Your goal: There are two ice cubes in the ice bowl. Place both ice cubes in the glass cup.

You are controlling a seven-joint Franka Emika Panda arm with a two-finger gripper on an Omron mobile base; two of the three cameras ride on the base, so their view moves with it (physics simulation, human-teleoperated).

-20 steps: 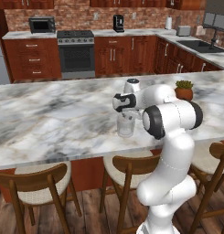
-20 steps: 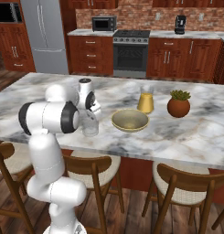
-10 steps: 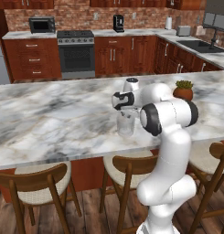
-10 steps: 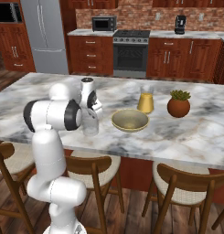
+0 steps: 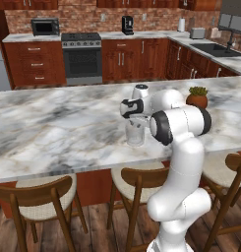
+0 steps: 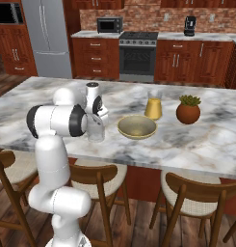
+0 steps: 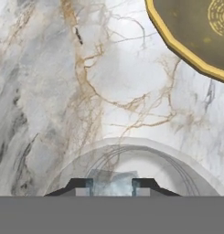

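The glass cup has shifted slightly away from the near edge since a second ago; I am seeing the hand sitting slightly farther forward over the glass cup [image 5: 135, 133] by the near edge.

From the right base view, I am watching the gripper [image 6: 97, 114] hanging above the glass cup [image 6: 96, 131], with the ice bowl [image 6: 137, 127] just beside it.

Through the hand view, the jaws are pinching an ice cube [image 7: 111, 185] over the cup's rim [image 7: 131, 142], the ice bowl [image 7: 186, 32] lying apart.
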